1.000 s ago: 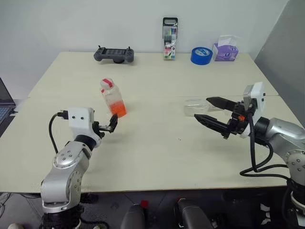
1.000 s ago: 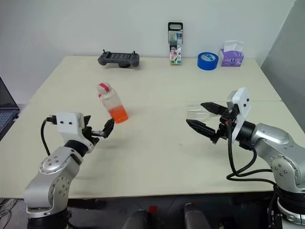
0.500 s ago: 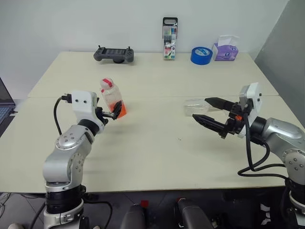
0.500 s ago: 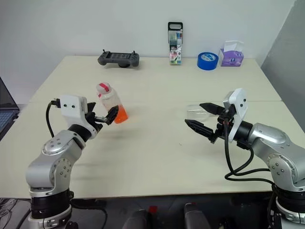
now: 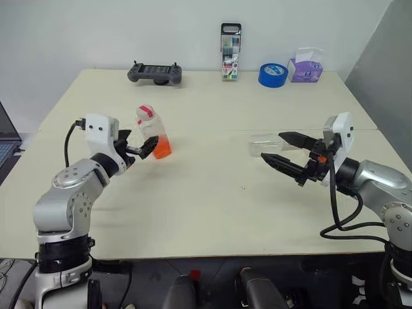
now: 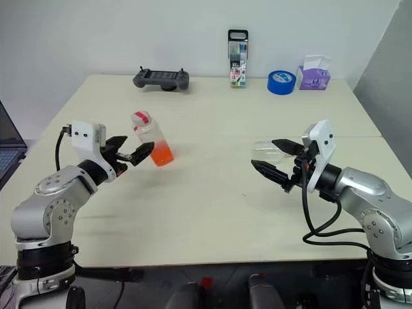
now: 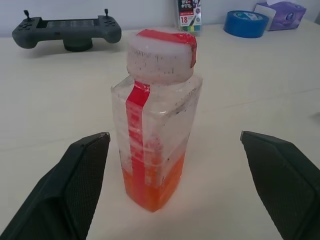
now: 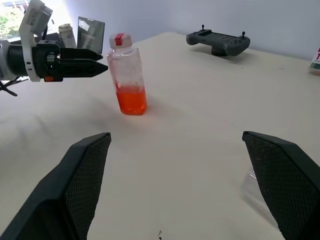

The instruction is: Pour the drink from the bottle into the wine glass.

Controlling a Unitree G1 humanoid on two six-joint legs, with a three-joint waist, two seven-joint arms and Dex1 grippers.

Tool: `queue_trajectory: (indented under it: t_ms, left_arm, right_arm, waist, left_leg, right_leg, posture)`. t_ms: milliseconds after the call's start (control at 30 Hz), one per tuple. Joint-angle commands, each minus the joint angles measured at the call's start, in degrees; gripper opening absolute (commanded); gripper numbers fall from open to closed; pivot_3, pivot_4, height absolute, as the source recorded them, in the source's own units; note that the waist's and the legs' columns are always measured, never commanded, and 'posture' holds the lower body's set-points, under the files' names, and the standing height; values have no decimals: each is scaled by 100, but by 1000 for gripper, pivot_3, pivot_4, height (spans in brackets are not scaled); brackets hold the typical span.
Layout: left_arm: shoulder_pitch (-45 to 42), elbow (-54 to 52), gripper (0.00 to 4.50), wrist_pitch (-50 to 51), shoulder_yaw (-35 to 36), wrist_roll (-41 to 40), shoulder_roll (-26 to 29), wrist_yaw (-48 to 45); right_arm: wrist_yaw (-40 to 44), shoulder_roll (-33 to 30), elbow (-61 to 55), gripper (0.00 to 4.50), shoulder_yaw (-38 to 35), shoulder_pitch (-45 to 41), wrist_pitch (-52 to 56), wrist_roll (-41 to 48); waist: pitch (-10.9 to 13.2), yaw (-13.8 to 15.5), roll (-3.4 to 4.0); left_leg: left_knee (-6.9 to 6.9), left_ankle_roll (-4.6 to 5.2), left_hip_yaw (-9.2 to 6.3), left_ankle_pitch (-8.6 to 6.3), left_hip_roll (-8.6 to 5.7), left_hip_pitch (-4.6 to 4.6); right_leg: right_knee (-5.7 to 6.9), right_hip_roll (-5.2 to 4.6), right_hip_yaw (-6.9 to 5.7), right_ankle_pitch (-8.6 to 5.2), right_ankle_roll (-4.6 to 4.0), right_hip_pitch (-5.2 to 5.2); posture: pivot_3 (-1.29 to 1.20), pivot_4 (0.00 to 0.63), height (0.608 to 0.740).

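Note:
The bottle (image 5: 152, 131) stands upright on the left half of the table, clear with a whitish cap and red strip. The orange drink (image 5: 161, 150) fills its bottom third. My left gripper (image 5: 138, 150) is open just left of it, level, tips short of the bottle; in the left wrist view the bottle (image 7: 156, 130) stands ahead between my fingers (image 7: 75, 190). The wine glass (image 5: 262, 144) seems to lie on its side on the right half. My right gripper (image 5: 273, 147) is open, its tips at the glass, holding nothing.
Along the table's far edge lie a black game controller (image 5: 154, 73), a marker pack (image 5: 230, 53), a blue tape roll (image 5: 272, 74) and a purple tissue box (image 5: 305, 66). A laptop (image 5: 5, 138) sits off the left edge.
My left arm has lifted and swung outward to the left, bringing its open gripper level beside the bottle. The right arm, bottle and glass have stayed put.

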Motion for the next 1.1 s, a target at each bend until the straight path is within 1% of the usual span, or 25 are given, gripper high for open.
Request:
queue_trajectory:
  t_ms: [33,200,500,700,967,1100]
  left_arm:
    - [-302,338,4487,-213,-11,-80,216,-391]
    - [-566,914,4487,-432,-59,-39,442,-823]
    - [-904,1676,4487,-904,-127,120,702,-1202]
    - [-1329,2647,4487,-1413,-386,327,829,-1788]
    - [-2073,4199,4487,-2274,-767,707,674,-2451]
    - [-2374,4759,4487,-2660,-858,837,533,-2676]
  right_arm:
    - [-35,-18,-213,4500,-137,-52,-61,88]
    - [-82,-25,-255,4500,-159,-51,-31,117]
    - [-193,-45,-345,4500,-213,4,31,193]
    - [-235,-74,-330,4500,-226,-18,60,227]
    - [-347,-72,-340,4500,-231,-54,91,269]
    - [-447,-67,-377,4500,-252,-37,120,312]
  waist:
    - [0,0,0]
    - [0,-2,0]
    - [1,-1,-1]
    - [1,0,-1]
    - [1,1,-1]
    - [1,1,-1]
  left_leg:
    - [0,0,-1,0,0,0]
    - [-1,0,1,0,0,0]
    - [0,0,-2,0,2,-2]
    - [-1,0,0,0,1,-2]
    - [0,1,-1,0,1,-7]
    - [1,1,-1,0,1,-9]
  right_leg:
    - [0,0,-1,0,0,0]
    - [0,0,-5,0,0,-1]
    - [0,0,-4,0,0,-2]
    - [1,0,-9,0,0,-2]
    - [-1,1,-16,0,0,-5]
    - [0,1,-16,0,0,-5]
  posture:
    - [0,150,740]
    - [0,150,740]
    - [0,150,740]
    - [0,150,740]
    - [0,150,740]
    - [0,150,740]
